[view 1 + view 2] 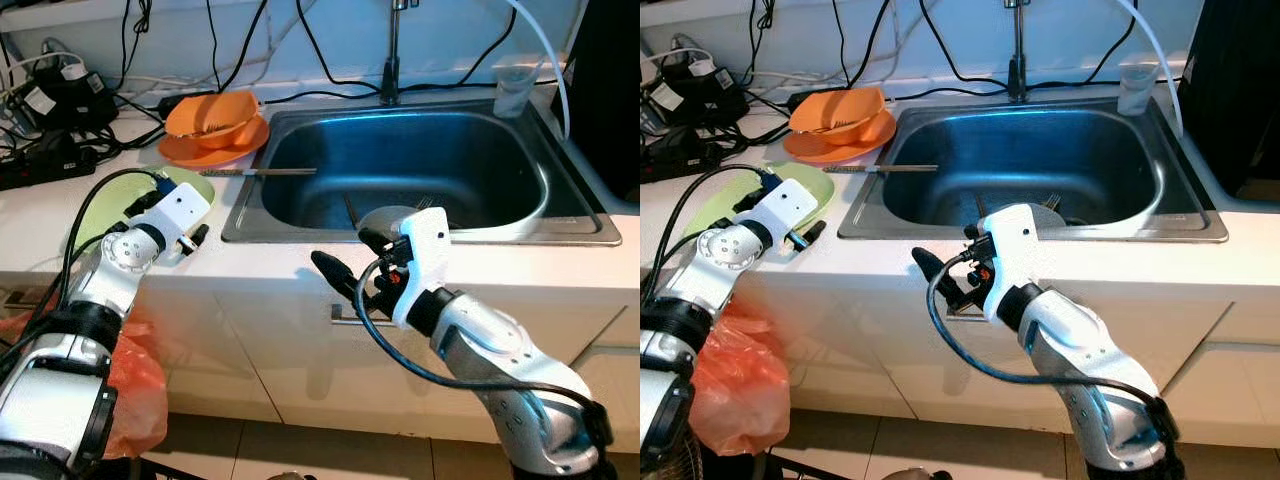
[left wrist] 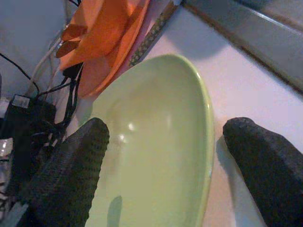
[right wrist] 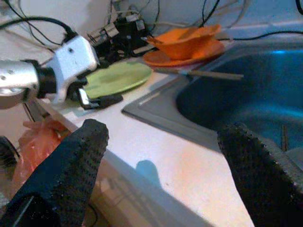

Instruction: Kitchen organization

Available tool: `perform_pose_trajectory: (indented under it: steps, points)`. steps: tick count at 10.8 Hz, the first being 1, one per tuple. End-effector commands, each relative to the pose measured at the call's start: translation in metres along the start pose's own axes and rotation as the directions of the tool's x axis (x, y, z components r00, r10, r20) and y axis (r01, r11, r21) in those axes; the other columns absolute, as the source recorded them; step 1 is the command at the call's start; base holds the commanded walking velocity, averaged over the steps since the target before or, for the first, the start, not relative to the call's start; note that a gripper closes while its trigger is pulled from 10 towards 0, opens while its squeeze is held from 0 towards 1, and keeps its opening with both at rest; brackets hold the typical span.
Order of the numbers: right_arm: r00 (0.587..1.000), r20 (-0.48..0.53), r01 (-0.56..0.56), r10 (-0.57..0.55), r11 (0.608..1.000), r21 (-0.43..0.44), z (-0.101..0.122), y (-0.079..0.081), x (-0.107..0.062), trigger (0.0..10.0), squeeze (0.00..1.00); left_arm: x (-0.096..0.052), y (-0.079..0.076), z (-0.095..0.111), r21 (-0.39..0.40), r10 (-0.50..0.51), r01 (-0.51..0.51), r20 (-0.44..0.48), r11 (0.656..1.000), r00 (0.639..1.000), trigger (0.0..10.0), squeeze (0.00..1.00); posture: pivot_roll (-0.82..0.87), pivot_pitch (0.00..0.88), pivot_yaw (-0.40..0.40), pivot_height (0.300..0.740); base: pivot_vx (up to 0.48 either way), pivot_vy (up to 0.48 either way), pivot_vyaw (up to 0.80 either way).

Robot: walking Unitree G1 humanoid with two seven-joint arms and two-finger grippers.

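Note:
A pale green plate (image 1: 100,205) lies on the white counter left of the sink. My left gripper (image 1: 188,243) is open at the plate's near right edge, and in the left wrist view its two fingers (image 2: 71,175) stand either side of the plate's rim (image 2: 203,142). An orange bowl (image 1: 212,115) sits on an orange plate (image 1: 205,152) behind it. A knife (image 1: 262,172) lies across the sink's left rim. My right gripper (image 1: 350,255) hangs open in front of the counter edge below the sink, with nothing between its fingers.
The steel sink (image 1: 300,135) holds a fork (image 1: 425,204) and other utensils. A faucet (image 1: 390,60) and a clear plastic cup (image 1: 513,85) stand behind it. Power strips and cables (image 1: 50,110) crowd the back left. An orange plastic bag (image 1: 140,390) hangs below the counter.

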State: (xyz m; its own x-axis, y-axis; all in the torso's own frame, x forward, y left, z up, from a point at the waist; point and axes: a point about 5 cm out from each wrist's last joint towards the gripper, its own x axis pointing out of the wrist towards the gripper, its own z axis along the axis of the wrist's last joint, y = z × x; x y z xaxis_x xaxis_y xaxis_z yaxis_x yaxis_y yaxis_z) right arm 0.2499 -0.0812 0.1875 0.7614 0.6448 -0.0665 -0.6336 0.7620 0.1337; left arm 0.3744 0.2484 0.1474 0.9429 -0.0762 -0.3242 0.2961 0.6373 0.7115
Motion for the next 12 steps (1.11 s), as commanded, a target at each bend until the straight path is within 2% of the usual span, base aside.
perform_pose_trajectory:
  steps: [1,3,6,9,11,12]
  points:
    - [1.000,0.012,-0.022,0.022,1.000,0.000,0.006,0.006,-0.001,10.0,0.00,-0.001,0.006,-0.003,0.034,0.013,-0.012,-0.024,0.999,1.000,10.0,0.00,-0.05,0.000,0.156,0.740,0.000,0.000,0.00]
    - [0.998,0.033,-0.058,0.058,0.998,0.000,0.014,0.014,-0.004,10.0,0.00,0.000,0.010,-0.005,0.071,0.025,-0.021,-0.057,0.997,0.998,10.0,0.00,-0.06,0.006,0.155,0.740,0.000,0.000,0.00]
    - [0.998,0.032,-0.057,0.057,0.998,0.004,0.016,0.016,-0.004,10.0,0.00,0.000,0.016,-0.008,0.099,0.064,-0.054,-0.094,0.994,0.994,10.0,0.00,-0.07,0.008,0.160,0.740,0.000,0.000,0.00]
    - [0.998,0.029,-0.057,0.057,0.998,0.007,0.017,0.017,-0.006,10.0,0.00,-0.002,0.024,-0.015,0.077,0.098,-0.088,-0.128,0.993,0.987,10.0,0.00,-0.07,0.009,0.159,0.740,0.000,0.000,0.00]
    - [0.987,0.048,-0.154,0.152,0.988,0.025,0.020,0.028,-0.008,10.0,0.00,-0.003,0.023,-0.018,0.031,0.095,-0.091,-0.138,0.995,0.986,10.0,0.00,-0.07,0.005,0.151,0.740,0.000,0.000,0.00]
    - [0.984,0.039,-0.176,0.175,0.984,0.026,0.019,0.029,-0.008,10.0,0.00,-0.003,0.022,-0.018,0.020,0.090,-0.088,-0.133,0.996,0.987,8.9,0.00,-0.07,0.004,0.149,0.740,0.000,0.000,0.00]
